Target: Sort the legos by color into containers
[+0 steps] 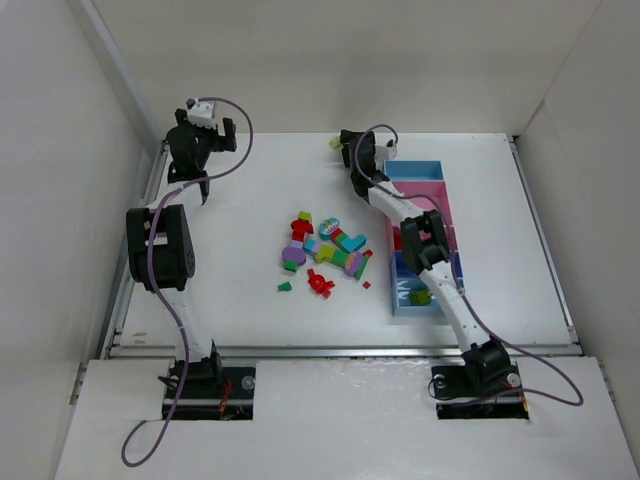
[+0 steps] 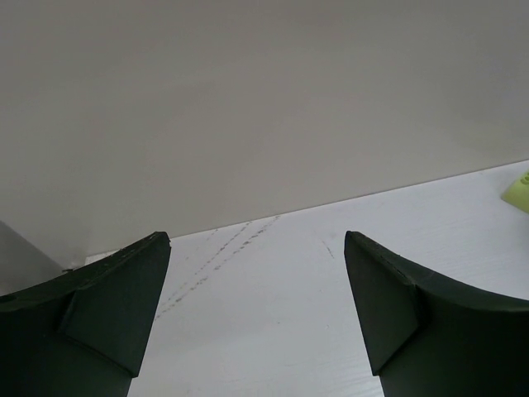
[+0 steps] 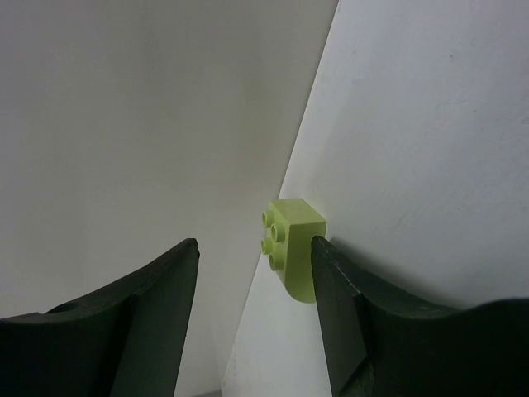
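Note:
A yellow-green lego (image 3: 296, 248) lies on the table against the back wall, its studs facing up. My right gripper (image 3: 254, 241) is open around it; the right finger touches its side and the left finger stands well apart. In the top view this gripper (image 1: 343, 150) is at the back centre beside the brick (image 1: 334, 143). The other legos (image 1: 322, 255) lie in a loose pile mid-table, in red, green, teal and purple. The containers (image 1: 447, 205) form a strip on the right. My left gripper (image 1: 192, 145) is open and empty at the far left (image 2: 256, 241).
The white back wall and side walls enclose the table. The right forearm lies over the container strip. A green brick (image 1: 422, 296) sits in the nearest light blue bin. The yellow-green brick shows at the right edge of the left wrist view (image 2: 519, 192).

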{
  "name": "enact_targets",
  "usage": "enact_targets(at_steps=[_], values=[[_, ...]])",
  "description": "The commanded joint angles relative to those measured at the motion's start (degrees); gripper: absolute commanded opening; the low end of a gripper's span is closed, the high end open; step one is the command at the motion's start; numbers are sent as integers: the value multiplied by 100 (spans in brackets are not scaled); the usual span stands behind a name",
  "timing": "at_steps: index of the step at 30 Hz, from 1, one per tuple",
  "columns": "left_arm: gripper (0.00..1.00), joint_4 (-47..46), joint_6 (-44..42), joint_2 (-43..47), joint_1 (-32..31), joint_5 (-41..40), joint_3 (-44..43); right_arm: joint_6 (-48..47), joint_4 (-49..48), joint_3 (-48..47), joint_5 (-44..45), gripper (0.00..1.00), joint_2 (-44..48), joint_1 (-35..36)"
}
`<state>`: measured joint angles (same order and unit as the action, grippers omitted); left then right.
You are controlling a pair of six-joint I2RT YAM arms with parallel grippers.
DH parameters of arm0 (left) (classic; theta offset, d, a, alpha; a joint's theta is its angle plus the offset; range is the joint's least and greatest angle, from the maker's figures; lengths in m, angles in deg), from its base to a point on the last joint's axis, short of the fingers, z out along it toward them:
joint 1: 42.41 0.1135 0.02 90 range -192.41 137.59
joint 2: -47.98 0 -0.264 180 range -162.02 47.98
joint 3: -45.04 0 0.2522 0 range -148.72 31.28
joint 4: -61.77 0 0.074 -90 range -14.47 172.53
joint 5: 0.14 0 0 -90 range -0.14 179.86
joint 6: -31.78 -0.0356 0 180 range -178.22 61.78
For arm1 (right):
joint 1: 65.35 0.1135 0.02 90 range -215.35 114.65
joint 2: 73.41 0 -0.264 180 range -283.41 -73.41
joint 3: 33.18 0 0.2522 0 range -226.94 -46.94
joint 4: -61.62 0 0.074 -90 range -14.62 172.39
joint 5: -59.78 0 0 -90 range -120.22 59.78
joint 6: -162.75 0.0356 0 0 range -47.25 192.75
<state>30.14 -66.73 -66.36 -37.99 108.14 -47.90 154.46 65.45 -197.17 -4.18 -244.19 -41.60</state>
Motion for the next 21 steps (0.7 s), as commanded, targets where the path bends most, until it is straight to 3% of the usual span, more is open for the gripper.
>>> enact_targets(at_steps=[1,8,13,16,19,21], values=[[83,-251,183,167,23,114,-212,301,-290,-393,208,62,-113,60],[83,-251,236,114,23,167,-212,-119,-764,-270,-485,62,176,60],[83,-251,288,114,23,281,-159,-752,-1527,432,-969,62,905,113],[82,-251,289,228,23,395,-55,-2006,-1792,513,-1406,62,1414,113],[82,-251,289,360,23,510,68,-2511,-1793,1326,-1349,61,2266,113],[82,-251,289,499,23,570,139,-2511,-1793,2399,-1093,59,2976,60]])
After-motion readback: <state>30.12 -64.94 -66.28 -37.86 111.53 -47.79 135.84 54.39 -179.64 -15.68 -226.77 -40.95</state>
